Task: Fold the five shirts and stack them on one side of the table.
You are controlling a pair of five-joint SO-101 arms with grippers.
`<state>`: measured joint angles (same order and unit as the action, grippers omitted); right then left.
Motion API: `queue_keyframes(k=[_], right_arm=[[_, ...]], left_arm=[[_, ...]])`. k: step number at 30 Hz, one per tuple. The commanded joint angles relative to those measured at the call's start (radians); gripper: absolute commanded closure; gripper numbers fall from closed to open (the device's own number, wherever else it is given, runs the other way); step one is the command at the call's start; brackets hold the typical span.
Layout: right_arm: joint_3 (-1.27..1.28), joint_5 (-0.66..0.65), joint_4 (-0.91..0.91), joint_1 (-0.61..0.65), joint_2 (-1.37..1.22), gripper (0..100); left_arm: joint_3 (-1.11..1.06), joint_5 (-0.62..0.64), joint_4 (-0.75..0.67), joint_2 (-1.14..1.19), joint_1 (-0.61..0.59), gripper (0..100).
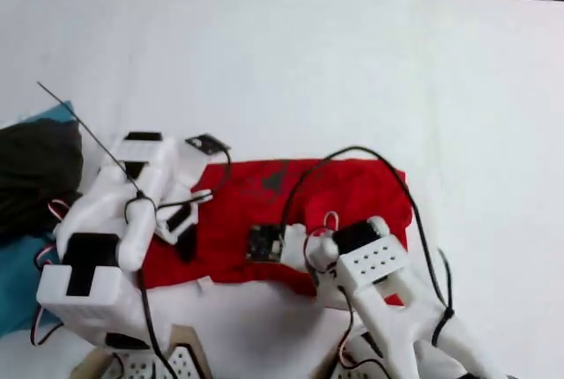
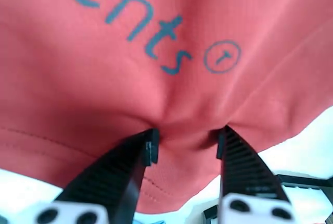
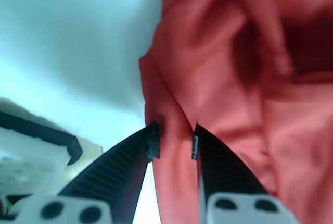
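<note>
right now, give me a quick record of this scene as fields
surface: white table
garment in work: red shirt, lying rumpled in front of both arms, teal print on it
left end effector: pinching a bunch of the red shirt near its hem
right end effector: pinching a fold at the red shirt's edge
other garments: dark garment lying on a blue garment, at the table's side by the left arm
progress: red shirt not yet on that pile
</note>
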<state>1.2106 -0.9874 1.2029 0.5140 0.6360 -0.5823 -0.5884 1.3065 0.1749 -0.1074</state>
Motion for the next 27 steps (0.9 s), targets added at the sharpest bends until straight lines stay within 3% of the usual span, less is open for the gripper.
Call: queue_keyframes(k=[1,7,11,17,23,27], right_arm=[[0.026,-0.005,-0.105,-0.001,-0.071,87.5],[-0.048,-0.003,-0.157,-0.018,-0.225,88.2],[-0.137,-0.003,-0.153,-0.070,-0.255,98.5],[-0.324,-0.008,0.007,-0.122,-0.254,97.7],[-0.543,-0.126,0.154,-0.186,-0.255,97.7],[-0.664,-0.210,0.156,-0.252,-0.265,97.7]], left_arm=[[0.013,0.003,-0.002,0.002,0.009,79],[0.013,0.006,-0.002,0.002,0.011,79],[0.013,0.006,0.012,0.002,0.009,79],[0.013,0.003,0.011,0.002,0.006,79],[0.013,0.002,0.005,0.002,0.006,79],[0.013,0.002,0.005,0.002,0.006,79]])
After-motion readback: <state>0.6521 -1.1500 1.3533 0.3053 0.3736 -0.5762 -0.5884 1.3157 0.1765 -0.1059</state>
